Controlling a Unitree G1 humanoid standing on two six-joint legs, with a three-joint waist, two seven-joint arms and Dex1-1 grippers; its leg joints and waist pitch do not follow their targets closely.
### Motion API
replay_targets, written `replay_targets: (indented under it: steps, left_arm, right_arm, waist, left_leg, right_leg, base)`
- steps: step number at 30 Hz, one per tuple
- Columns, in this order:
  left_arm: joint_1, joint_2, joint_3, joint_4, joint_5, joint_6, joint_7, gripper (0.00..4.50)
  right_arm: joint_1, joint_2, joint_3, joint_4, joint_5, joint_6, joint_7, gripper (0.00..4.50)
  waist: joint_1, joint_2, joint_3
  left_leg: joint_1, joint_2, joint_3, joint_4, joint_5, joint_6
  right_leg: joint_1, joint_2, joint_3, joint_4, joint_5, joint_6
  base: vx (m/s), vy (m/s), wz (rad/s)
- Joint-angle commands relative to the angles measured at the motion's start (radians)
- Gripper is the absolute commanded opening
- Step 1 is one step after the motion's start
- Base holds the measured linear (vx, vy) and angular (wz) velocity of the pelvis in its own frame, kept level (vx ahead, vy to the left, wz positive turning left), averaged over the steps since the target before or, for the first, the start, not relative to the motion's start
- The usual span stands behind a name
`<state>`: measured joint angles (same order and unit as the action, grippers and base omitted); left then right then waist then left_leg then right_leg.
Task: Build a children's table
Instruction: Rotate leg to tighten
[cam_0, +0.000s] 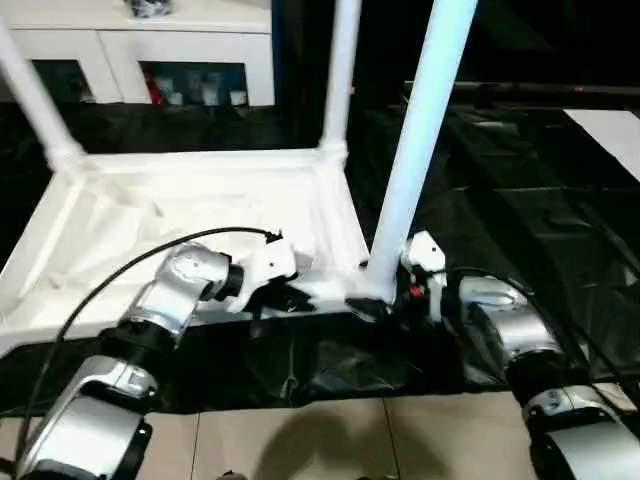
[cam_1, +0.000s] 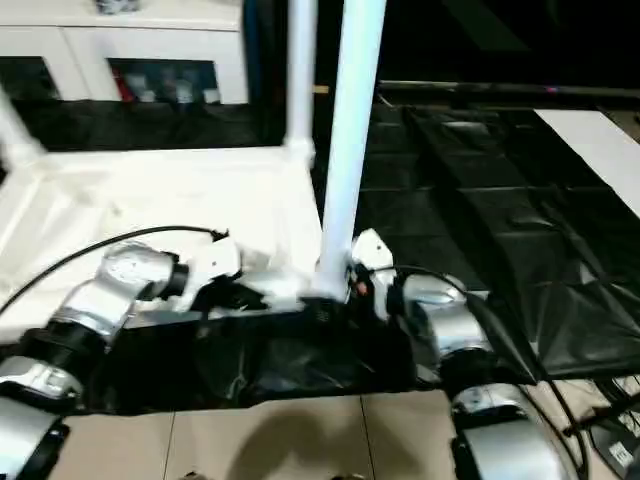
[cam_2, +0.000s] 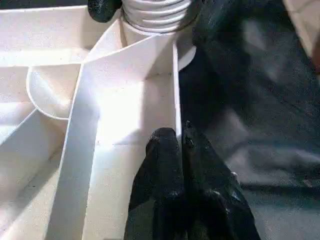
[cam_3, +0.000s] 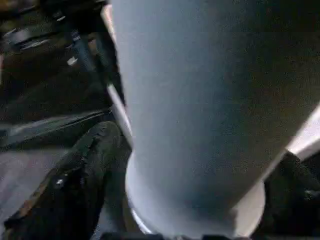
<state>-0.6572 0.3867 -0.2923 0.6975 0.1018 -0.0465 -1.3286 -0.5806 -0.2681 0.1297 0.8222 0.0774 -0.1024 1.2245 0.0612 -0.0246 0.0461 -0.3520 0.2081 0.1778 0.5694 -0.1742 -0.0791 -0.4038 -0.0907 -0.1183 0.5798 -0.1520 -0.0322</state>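
Inverted children's table (cam_0: 190, 215), ribbed underside up, on the black-draped table (cam_0: 520, 180), with three legs standing in corner sockets. Nearest leg (cam_0: 420, 130) rises at 12 o'clock from the near right corner socket (cam_2: 155, 20). Right gripper (cam_3: 190, 200): fingers (cam_3: 75, 185) spread either side of this leg's base. Left gripper (cam_2: 179, 142): fingers closed on the top's rim wall, at 9 o'clock from that socket. White cabinet (cam_0: 150, 50) at 11 o'clock behind.

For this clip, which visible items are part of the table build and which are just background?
Part of the job:
- upturned white tabletop
- near leg, standing in its corner socket
- two far legs

Just lying about:
- white glass-door cabinet
- black-draped table
- black cable
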Motion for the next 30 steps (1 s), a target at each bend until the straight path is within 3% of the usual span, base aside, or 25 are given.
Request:
replay_targets:
  steps: [1, 8, 14, 17, 18, 20, 21, 23, 29, 30]
  left_arm:
    - [-0.010, -0.017, -0.045, -0.022, -0.016, -0.024, -0.050, 0.00]
    - [-0.019, 0.005, -0.052, -0.006, -0.016, -0.041, -0.087, 0.00]
    - [-0.024, -0.015, -0.027, 0.009, -0.010, -0.021, -0.031, 0.00]
    - [-0.037, -0.046, -0.016, 0.029, 0.016, 0.014, 0.093, 0.00]
    - [-0.047, -0.086, -0.008, 0.032, 0.035, 0.057, 0.202, 0.00]
    - [-0.050, -0.120, -0.007, 0.026, 0.052, 0.091, 0.277, 0.00]
    - [-0.047, -0.146, -0.007, 0.013, 0.056, 0.115, 0.310, 0.00]
    - [-0.039, -0.195, -0.005, -0.011, 0.053, 0.153, 0.357, 0.00]
    - [-0.024, -0.265, -0.019, -0.025, 0.054, 0.150, 0.393, 0.00]
    - [-0.024, -0.265, -0.019, -0.025, 0.054, 0.150, 0.393, 0.00]
  right_arm:
    - [-0.006, 0.016, 0.058, -0.028, -0.007, 0.013, 0.066, 3.43]
    - [-0.019, 0.009, 0.077, -0.020, -0.014, 0.012, 0.107, 2.94]
    - [-0.003, 0.038, 0.042, -0.039, 0.010, 0.064, 0.045, 2.77]
    - [0.001, 0.079, 0.001, -0.018, 0.000, 0.063, -0.132, 2.76]
    - [-0.004, 0.125, -0.027, 0.014, -0.036, 0.045, -0.357, 2.76]
    - [-0.007, 0.169, -0.056, 0.030, -0.040, 0.045, -0.499, 2.76]
    - [-0.010, 0.198, -0.076, 0.039, -0.032, 0.058, -0.571, 2.75]
    - [-0.012, 0.245, -0.096, 0.051, -0.024, 0.057, -0.660, 2.75]
    - [-0.026, 0.301, -0.109, 0.078, -0.061, -0.024, -0.820, 2.75]
    - [-0.026, 0.301, -0.109, 0.078, -0.061, -0.024, -0.820, 3.10]
  waist:
    - [0.003, 0.007, -0.061]
    - [0.003, 0.006, -0.064]
    - [0.004, 0.005, -0.062]
    - [0.000, 0.004, -0.059]
    - [-0.003, 0.001, -0.058]
    - [-0.011, 0.002, -0.055]
    - [-0.016, 0.005, -0.055]
    - [-0.019, 0.006, -0.058]
    - [-0.025, 0.005, -0.063]
    - [-0.025, 0.005, -0.063]
  left_leg:
    - [0.006, 0.035, 0.000, -0.060, -0.262, 0.060]
    - [0.004, 0.034, -0.001, -0.060, -0.244, 0.053]
    - [0.005, 0.034, -0.001, -0.060, -0.245, 0.051]
    - [0.009, 0.032, -0.003, -0.062, -0.276, 0.030]
    - [0.010, 0.032, -0.006, -0.063, -0.282, 0.018]
    - [0.017, 0.027, -0.010, -0.064, -0.311, -0.009]
    - [0.012, 0.026, -0.012, -0.066, -0.314, -0.012]
    - [0.014, 0.027, -0.012, -0.066, -0.314, -0.007]
    - [0.004, 0.023, -0.006, -0.063, -0.274, 0.028]
    - [0.004, 0.023, -0.005, -0.062, -0.271, 0.033]
  right_leg:
    - [0.053, -0.061, 0.059, -0.066, -0.317, -0.199]
    - [0.056, -0.060, 0.059, -0.058, -0.270, -0.213]
    - [0.055, -0.060, 0.059, -0.061, -0.293, -0.204]
    - [0.050, -0.062, 0.058, -0.068, -0.362, -0.181]
    - [0.048, -0.065, 0.059, -0.071, -0.394, -0.168]
    - [0.043, -0.066, 0.055, -0.083, -0.477, -0.140]
    - [0.045, -0.067, 0.055, -0.086, -0.500, -0.123]
    - [0.043, -0.066, 0.054, -0.089, -0.479, -0.121]
    - [0.048, -0.060, 0.058, -0.076, -0.347, -0.163]
    - [0.048, -0.060, 0.059, -0.075, -0.337, -0.165]
  base:
    - [0.000, 0.000, 0.00]
    - [0.000, 0.000, 0.00]
    - [0.000, 0.000, 0.00]
    - [0.000, 0.000, 0.00]
    - [0.000, 0.000, 0.00]
    - [0.000, 0.000, 0.00]
    - [0.000, 0.000, 0.00]
    - [0.000, 0.000, 0.00]
    - [0.000, 0.000, 0.00]
    - [0.000, 0.000, 0.00]
